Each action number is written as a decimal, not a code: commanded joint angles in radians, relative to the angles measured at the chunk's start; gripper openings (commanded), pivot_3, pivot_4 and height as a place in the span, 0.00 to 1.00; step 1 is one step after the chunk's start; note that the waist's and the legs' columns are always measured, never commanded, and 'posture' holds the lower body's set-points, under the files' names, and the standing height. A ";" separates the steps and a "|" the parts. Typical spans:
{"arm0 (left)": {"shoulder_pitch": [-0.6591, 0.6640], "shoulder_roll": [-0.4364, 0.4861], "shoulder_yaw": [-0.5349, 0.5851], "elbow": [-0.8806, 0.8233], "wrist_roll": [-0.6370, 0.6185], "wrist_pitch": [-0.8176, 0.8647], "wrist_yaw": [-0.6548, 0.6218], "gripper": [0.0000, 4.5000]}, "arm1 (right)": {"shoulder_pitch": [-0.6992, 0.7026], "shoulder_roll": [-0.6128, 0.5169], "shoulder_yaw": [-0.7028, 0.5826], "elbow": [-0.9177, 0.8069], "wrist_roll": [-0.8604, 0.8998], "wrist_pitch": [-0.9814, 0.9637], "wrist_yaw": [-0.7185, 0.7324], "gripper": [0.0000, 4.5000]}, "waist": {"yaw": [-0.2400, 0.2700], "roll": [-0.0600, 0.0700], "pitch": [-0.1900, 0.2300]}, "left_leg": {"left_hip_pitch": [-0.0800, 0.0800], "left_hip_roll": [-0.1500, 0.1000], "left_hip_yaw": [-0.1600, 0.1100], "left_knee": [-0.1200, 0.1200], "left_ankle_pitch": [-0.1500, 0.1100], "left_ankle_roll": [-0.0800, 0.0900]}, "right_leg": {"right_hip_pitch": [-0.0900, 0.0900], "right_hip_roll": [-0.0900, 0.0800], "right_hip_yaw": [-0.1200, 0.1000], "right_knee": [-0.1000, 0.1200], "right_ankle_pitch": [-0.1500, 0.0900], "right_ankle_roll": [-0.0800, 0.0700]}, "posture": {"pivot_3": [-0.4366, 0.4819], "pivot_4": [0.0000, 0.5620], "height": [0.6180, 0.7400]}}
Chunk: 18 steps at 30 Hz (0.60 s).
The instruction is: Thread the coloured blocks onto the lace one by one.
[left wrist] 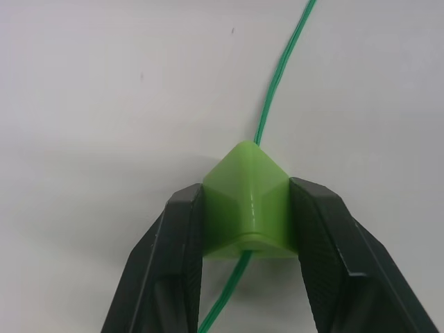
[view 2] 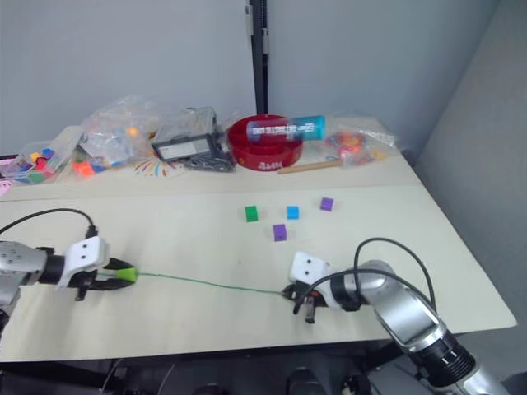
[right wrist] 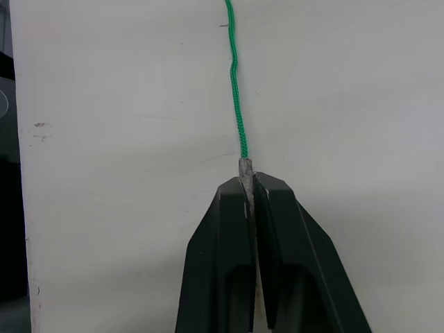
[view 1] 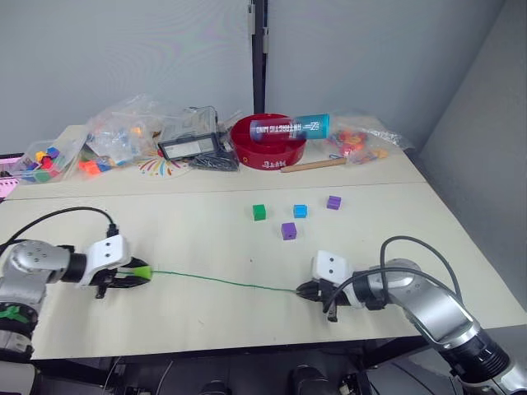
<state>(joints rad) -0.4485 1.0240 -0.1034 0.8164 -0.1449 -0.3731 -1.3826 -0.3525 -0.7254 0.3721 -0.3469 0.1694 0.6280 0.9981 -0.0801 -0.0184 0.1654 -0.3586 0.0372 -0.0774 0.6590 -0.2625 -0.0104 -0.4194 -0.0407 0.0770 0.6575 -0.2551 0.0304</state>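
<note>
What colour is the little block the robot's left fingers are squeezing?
Lime green. The block, already on the green lace, shows best in the left wrist view.

Left gripper [view 1: 138, 274] low on the white table [view 1: 206, 329], pinching a lime green block [view 1: 142, 271]. The lace [view 1: 222, 281] runs taut from that block to the right gripper [view 1: 306, 290], which seems clamped on its end, hard to tell. Farther back, loose and apart: dark green block [view 1: 259, 212], blue block [view 1: 300, 211], two purple blocks [view 1: 288, 231] [view 1: 333, 202]. Red bowl [view 1: 268, 141] at back.
</note>
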 commanded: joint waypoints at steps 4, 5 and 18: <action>0.036 -0.041 0.029 0.010 -0.001 0.050 -0.040 0.30 | -0.042 0.022 0.005 0.012 -0.012 -0.027 0.001 0.00 | 0.005 0.000 0.000 | 0.000 0.000 0.000 0.000 0.000 0.000 | -0.001 0.000 0.000 0.003 -0.002 0.000 | 0.48 0.27 1.00; 0.036 -0.045 0.040 -0.004 -0.016 0.080 -0.054 0.30 | -0.044 0.025 0.008 0.014 -0.014 -0.028 0.001 0.00 | 0.008 0.000 0.000 | 0.000 0.000 0.000 0.000 0.000 0.000 | -0.001 0.000 0.000 0.003 -0.002 0.000 | 0.48 0.27 1.00; -0.030 0.024 0.114 -0.487 -0.158 0.493 -0.125 0.99 | -0.079 0.063 0.026 0.039 -0.028 -0.027 0.008 0.00 | 0.019 -0.008 0.005 | -0.010 -0.001 -0.002 0.001 0.000 0.000 | -0.006 -0.003 -0.004 0.002 0.001 -0.005 | 0.48 0.27 1.00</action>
<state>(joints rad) -0.4456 1.0366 -0.0133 0.4639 -0.2379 0.0206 -1.4987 -0.4143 -0.6724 0.3944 -0.2967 0.1402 0.6201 1.0021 -0.0607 -0.0266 0.1708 -0.3691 0.0358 -0.0801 0.6604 -0.2624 -0.0107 -0.4254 -0.0434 0.0732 0.6589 -0.2542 0.0255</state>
